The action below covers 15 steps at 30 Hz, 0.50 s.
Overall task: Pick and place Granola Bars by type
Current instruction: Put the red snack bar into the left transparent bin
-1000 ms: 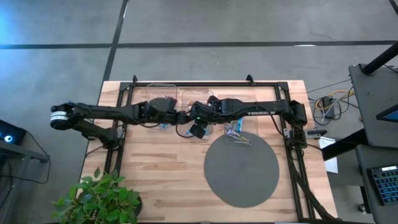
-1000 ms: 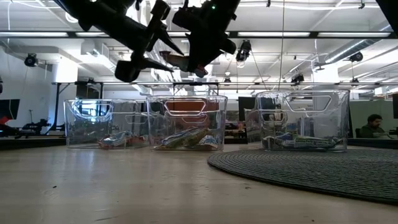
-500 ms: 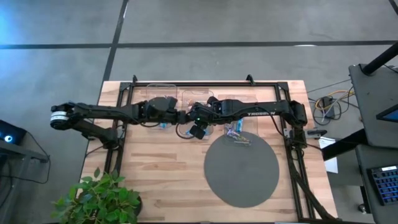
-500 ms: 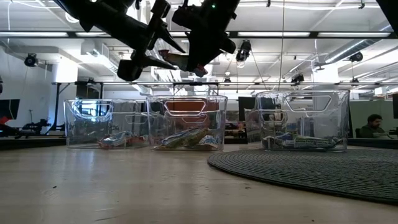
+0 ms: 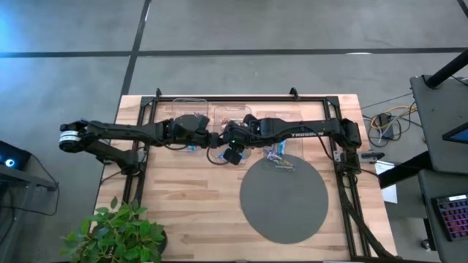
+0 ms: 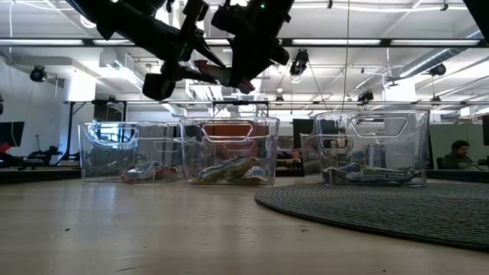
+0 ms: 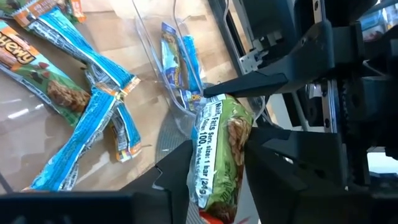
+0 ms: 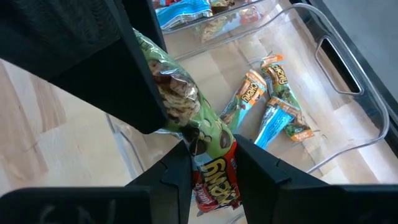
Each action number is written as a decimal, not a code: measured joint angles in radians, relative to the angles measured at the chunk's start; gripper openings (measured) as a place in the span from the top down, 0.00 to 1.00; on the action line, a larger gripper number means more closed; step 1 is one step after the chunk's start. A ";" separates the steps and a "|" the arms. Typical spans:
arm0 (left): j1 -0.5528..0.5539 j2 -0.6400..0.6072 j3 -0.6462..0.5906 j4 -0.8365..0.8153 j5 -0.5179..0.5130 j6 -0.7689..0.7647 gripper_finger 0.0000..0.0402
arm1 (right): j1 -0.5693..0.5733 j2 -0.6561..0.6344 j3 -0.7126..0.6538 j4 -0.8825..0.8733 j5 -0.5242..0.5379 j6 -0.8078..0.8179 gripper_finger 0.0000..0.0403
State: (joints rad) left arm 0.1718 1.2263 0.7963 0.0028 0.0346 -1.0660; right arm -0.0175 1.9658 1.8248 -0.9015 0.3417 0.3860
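A green-wrapped granola bar (image 7: 219,155) with a red end is held in mid-air above the clear bins, between the two grippers. The right gripper (image 8: 211,165) pinches its red end between narrow-set fingers; the left gripper (image 7: 208,177) has its fingers on either side of the other end, and whether they press the wrapper cannot be told. In the high view both grippers meet over the far middle of the wooden table (image 5: 190,197), the left arm reaching in from the left and the right arm from the right. Three clear bins stand in a row along the far side: the left bin (image 6: 126,149) holds a few bars, the middle bin (image 6: 229,149) holds light blue and tan bars (image 6: 225,171), and the right bin (image 6: 374,145), resting at the far rim of a round grey mat (image 5: 284,199), holds blue-wrapped bars (image 6: 370,174). A potted plant (image 5: 117,234) sits at the table's near left corner. The room behind has ceiling strip lights, and a person (image 6: 459,153) sits at far right.
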 joint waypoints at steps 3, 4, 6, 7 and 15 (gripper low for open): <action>-0.001 0.000 0.000 0.000 0.001 0.001 0.71 | 0.006 0.000 0.000 -0.001 -0.001 0.010 0.77; -0.001 0.000 0.000 0.000 0.002 0.003 0.72 | 0.008 0.000 0.000 -0.001 -0.001 0.011 0.77; -0.001 -0.001 0.000 0.000 0.006 0.011 0.74 | 0.015 0.000 0.000 -0.003 -0.002 0.013 0.77; -0.001 -0.002 0.000 0.000 0.010 0.013 0.75 | 0.019 0.000 0.000 -0.005 -0.002 0.016 0.77; -0.020 -0.043 0.000 -0.068 0.079 0.033 0.81 | 0.068 -0.003 0.000 -0.018 -0.037 0.103 0.66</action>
State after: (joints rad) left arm 0.1521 1.1835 0.7960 -0.0653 0.1140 -1.0326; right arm 0.0508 1.9630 1.8252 -0.9190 0.3045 0.4887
